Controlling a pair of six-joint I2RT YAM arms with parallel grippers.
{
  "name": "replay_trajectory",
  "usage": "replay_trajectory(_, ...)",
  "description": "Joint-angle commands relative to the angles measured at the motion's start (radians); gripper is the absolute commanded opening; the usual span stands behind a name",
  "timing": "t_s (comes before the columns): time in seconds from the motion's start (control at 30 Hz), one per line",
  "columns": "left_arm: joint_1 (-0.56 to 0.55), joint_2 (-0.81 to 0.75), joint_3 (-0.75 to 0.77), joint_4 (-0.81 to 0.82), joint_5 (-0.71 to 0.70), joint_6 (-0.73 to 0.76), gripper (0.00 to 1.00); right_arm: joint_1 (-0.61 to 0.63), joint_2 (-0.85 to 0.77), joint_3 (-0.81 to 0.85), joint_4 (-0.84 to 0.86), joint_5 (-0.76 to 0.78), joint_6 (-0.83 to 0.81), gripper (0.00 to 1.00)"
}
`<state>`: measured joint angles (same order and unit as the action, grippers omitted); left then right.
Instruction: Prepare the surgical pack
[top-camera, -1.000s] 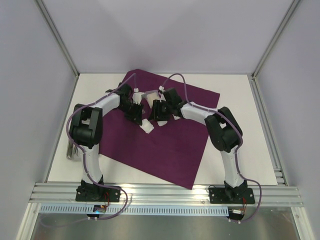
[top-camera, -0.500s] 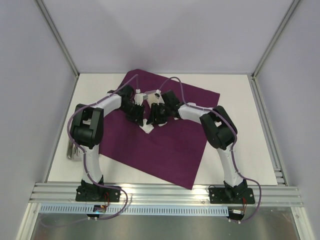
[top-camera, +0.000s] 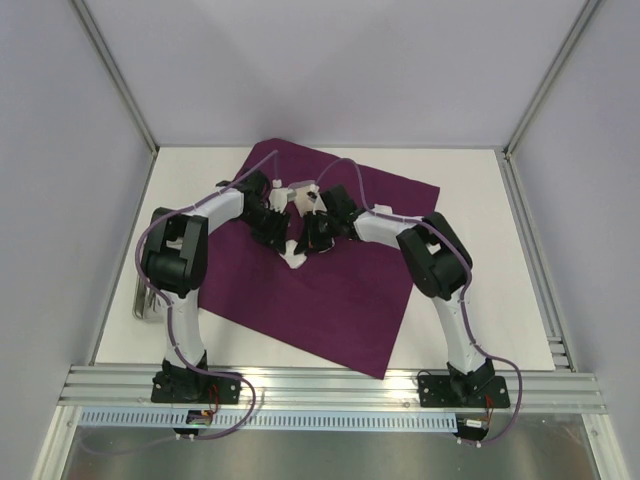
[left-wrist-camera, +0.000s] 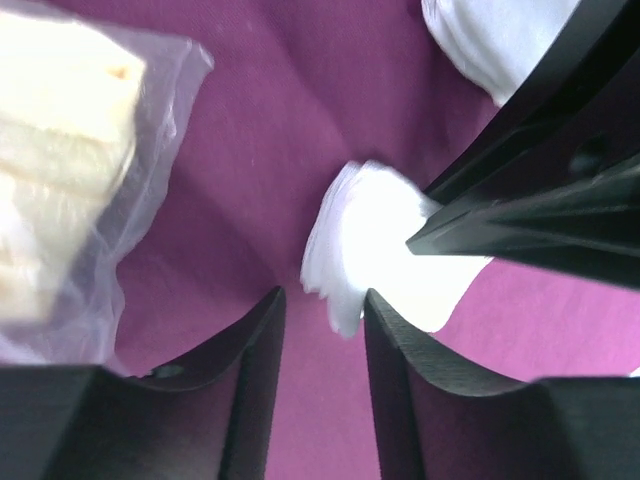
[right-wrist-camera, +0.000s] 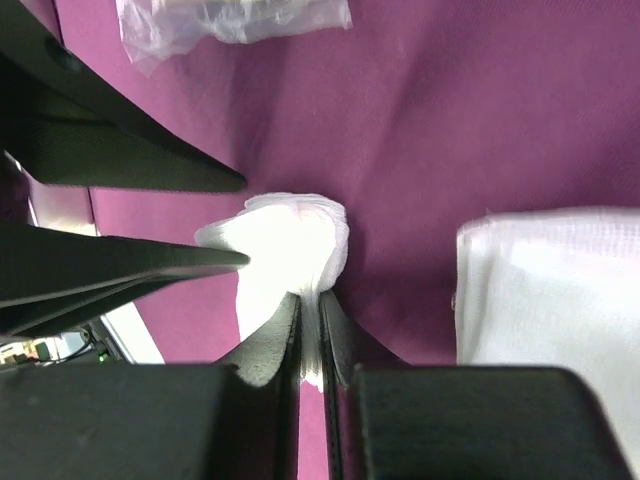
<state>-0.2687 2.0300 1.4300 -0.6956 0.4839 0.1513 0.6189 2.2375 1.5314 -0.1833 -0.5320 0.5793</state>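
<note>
Surgical pack (top-camera: 330, 300), opened flat on the desk (top-camera: 470, 200), with a white gauze wad (right-wrist-camera: 285, 240) lying on it.

Description: the surgical pack is a plum-purple drape spread as one large sheet, set askew across the middle of the white desk, one corner toward the back wall and one toward the arm bases. The gauze wad is folded and rests on the drape's far-centre, between the two arms. The right claw (right-wrist-camera: 310, 300) has its fingers pressed almost together, pinching a fold at the wad's edge. The left claw (left-wrist-camera: 320, 300) faces it with fingers spread, the wad's edge at the mouth of the gap and not gripped. Also on the drape: a clear plastic bag (left-wrist-camera: 60, 150) with cream contents, beside the left claw, and a flat white gauze stack (right-wrist-camera: 550, 290), apart from the wad.
</note>
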Motion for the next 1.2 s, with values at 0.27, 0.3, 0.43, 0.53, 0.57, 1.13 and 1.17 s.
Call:
replay_trajectory(0.27,0.059,-0.258,0.018,-0.148,0.021,0.094,0.53,-0.013,-0.282,-0.125,0.019,0.086,0.002,0.0)
replay_trajectory(0.3,0.065,-0.269,0.011,-0.162,0.025,0.1,0.53,-0.021,-0.294,-0.137,0.03,0.087,0.004,0.01)
replay_trajectory(0.43,0.074,-0.309,-0.019,-0.173,0.019,0.114,0.53,-0.071,-0.309,-0.185,0.045,0.089,0.01,0.0)
replay_trajectory(0.53,0.074,-0.315,-0.037,-0.17,0.027,0.113,0.53,-0.114,-0.282,-0.188,0.074,0.04,0.04,0.0)
replay_trajectory(0.57,0.074,-0.309,-0.039,-0.17,0.031,0.113,0.53,-0.12,-0.262,-0.179,0.076,0.04,0.036,0.01)
replay_trajectory(1.13,0.074,-0.281,-0.034,-0.18,0.032,0.119,0.52,-0.168,-0.101,-0.134,0.065,0.032,0.039,0.01)
replay_trajectory(1.17,0.074,-0.281,-0.033,-0.179,0.032,0.117,0.52,-0.168,-0.105,-0.14,0.065,0.041,0.037,0.0)
